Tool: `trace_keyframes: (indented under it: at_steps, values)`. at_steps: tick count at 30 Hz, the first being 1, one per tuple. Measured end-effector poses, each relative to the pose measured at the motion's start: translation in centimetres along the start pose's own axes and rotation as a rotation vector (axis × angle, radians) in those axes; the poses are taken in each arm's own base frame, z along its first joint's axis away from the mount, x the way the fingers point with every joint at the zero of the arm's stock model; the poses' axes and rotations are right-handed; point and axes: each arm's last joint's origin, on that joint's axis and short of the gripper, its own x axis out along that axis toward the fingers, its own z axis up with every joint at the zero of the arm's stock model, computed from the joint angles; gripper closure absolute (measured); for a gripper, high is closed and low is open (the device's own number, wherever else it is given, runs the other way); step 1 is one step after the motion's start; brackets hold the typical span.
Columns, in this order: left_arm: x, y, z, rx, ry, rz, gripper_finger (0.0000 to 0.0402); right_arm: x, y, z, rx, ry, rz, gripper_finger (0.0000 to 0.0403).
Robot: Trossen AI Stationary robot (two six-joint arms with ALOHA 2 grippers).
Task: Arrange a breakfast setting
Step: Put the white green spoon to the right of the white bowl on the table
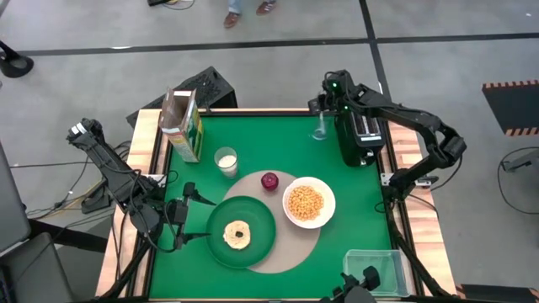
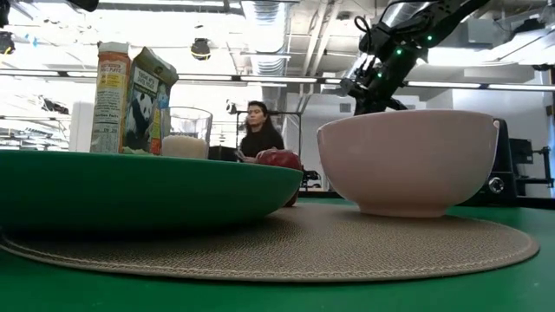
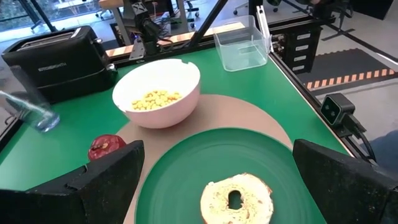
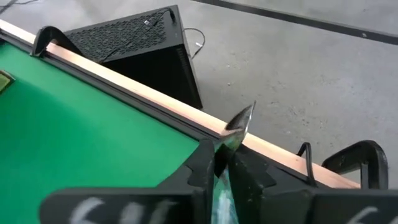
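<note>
**Right claw pinched on the spoon at the far edge**

From my console, the high view shows the white bowl (image 1: 308, 203) right of centre on the round beige placemat (image 1: 290, 250), filled with yellow cereal. Left of it, the dark green plate (image 1: 253, 244) carries the small pale bagel (image 1: 237, 234). The red apple (image 1: 269, 180) sits on the placemat's upper edge, between plate and bowl. The milk glass (image 1: 226, 161), holding milk, stands on the green surface (image 1: 269, 139) just above the placemat. At upper left is the green-yellow cereal box (image 1: 184, 124), its top flaps open.

At upper right, beside the black toaster (image 1: 358, 135), a clear tumbler (image 1: 320, 130) holds the metal spoon (image 4: 239, 124). The right claw (image 4: 221, 152) is closed tight on the spoon's top end. The left claw (image 1: 181, 220) waits at the plate's left rim, fingers spread wide.

The low view shows a panda on the box; I can't read its lettering, nor the toaster's.
</note>
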Motion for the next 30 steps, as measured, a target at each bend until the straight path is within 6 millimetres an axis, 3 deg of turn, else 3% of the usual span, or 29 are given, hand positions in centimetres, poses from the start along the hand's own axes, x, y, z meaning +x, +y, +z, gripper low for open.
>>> trace_keyframes:
  at_steps: [10,18,30]
  values:
    - [0.0,0.0,0.0,0.002,0.001,-0.003,0.0003,0.0,0.3,-0.1,-0.032,0.006,0.000,0.0382]
    - [0.0,0.0,0.0,0.003,0.000,-0.003,0.0003,-0.1,0.5,-0.2,-0.036,0.006,0.004,0.0380]
    - [0.0,0.0,0.0,0.010,0.000,-0.002,0.0003,-0.4,2.4,-0.3,-0.067,-0.034,0.051,0.0381]
